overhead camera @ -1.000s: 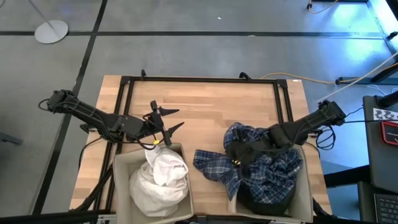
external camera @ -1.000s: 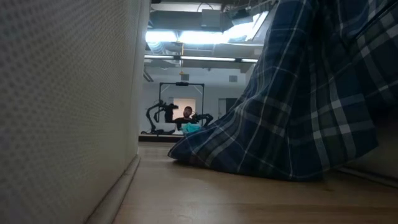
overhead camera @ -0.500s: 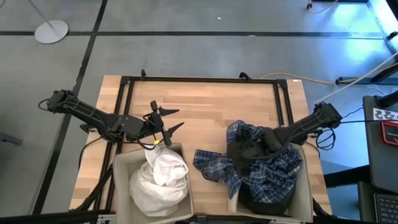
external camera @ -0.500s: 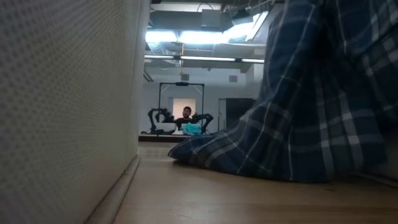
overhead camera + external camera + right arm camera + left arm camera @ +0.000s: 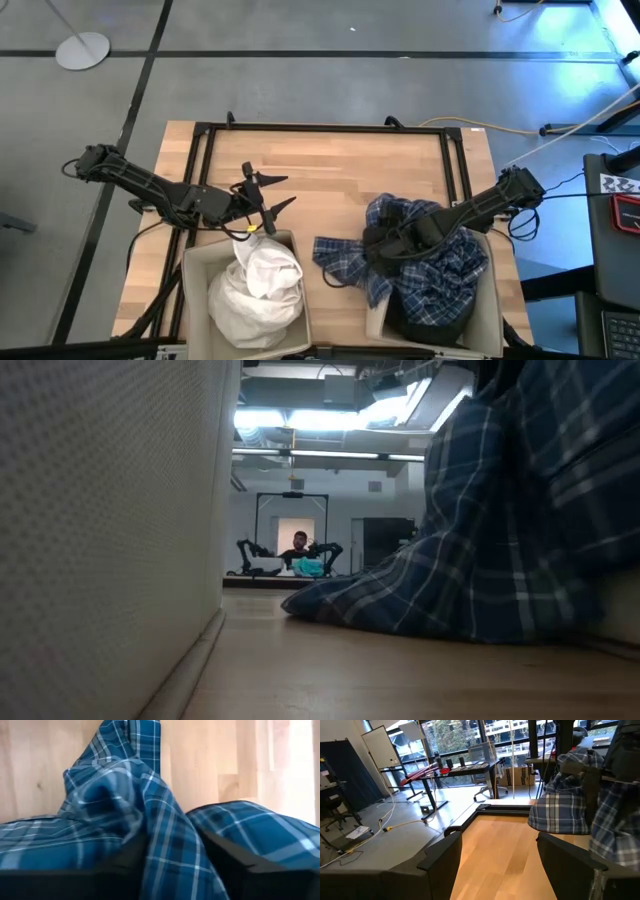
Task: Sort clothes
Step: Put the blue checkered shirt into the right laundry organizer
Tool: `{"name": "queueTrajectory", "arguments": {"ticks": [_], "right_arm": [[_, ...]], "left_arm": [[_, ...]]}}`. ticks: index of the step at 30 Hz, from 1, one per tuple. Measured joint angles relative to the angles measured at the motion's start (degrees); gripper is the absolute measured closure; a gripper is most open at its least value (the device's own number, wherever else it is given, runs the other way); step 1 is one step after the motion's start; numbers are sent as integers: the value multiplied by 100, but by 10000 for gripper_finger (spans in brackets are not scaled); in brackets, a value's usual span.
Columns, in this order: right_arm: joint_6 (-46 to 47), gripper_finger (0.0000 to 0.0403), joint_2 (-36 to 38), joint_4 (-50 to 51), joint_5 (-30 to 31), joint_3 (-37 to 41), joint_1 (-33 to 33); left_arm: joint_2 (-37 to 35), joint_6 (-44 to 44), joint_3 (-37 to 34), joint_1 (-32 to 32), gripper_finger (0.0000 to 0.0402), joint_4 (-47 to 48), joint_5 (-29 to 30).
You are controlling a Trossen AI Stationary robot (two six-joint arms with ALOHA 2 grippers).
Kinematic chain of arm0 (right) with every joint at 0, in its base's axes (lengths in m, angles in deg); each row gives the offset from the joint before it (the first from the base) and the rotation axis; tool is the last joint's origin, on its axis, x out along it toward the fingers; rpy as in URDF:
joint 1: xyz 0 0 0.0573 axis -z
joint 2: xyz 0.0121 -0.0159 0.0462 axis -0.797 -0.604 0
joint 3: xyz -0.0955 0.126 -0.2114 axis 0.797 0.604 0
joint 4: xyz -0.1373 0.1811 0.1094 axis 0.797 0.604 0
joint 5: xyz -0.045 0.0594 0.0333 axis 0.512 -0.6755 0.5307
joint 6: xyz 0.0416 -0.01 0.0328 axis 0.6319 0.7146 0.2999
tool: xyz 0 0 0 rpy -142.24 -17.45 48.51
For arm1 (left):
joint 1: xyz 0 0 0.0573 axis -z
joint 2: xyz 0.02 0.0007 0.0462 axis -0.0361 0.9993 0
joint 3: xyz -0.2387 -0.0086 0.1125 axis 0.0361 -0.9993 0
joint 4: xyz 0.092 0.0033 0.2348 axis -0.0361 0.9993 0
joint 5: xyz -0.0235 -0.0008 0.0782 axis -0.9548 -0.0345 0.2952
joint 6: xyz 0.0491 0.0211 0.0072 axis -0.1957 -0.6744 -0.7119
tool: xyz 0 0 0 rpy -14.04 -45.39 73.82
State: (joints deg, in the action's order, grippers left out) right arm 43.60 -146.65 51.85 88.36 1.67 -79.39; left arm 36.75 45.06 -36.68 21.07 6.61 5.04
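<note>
The blue-and-white plaid shirt is heaped over the right beige box. One part of it spills onto the wood between the boxes, also in the low view. My right gripper slants down onto the shirt at the box's left wall, closing on the cloth. Under the shirt a dark garment fills the right box. A white garment lies bunched in the left box. My left gripper hovers open and level over the table beyond that box, holding nothing. My right gripper has a bunched fold of the plaid shirt between its two fingers; how many layers, I cannot tell. It comes from above, slanting down from the table's right. The shirt stays slack, resting on the box and the table.
Black frame rails run along the table's far edge and sides. Bare wood lies on the far half. The left box's wall fills the low view's left. Far back in the room a person sits between other arms.
My right gripper has tipped more steeply downward and sunk a little onto the plaid shirt. The shirt's raised part has slumped lower toward the table, while the part on the wood has drawn slightly toward the right box.
</note>
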Motion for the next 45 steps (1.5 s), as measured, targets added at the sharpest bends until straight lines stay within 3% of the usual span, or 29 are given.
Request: {"name": "queueTrajectory", "arguments": {"ticks": [7,14,22,28,37,41,45], "right_arm": [[81,385,75,803,60,-561,-7],[357,366,98,1706,781,-2060,-252],[1077,393,328,1980,946,-3091,-871],[1931,389,618,1992,1009,-3090,-1760],[3733,392,1209,1965,1674,-2867,-3318],[4904,397,1529,1953,1479,-1966,-3758],[6229,392,1924,1967,796,-527,-3951]], "left_arm": [[0,-37,-1,0,150,2,0],[0,-52,0,0,150,2,0],[0,-70,0,0,150,13,0],[0,-66,-2,0,150,31,-1],[0,-62,-2,0,150,32,-1],[0,-61,-2,0,150,31,0],[0,-61,-2,0,150,28,0]]}}
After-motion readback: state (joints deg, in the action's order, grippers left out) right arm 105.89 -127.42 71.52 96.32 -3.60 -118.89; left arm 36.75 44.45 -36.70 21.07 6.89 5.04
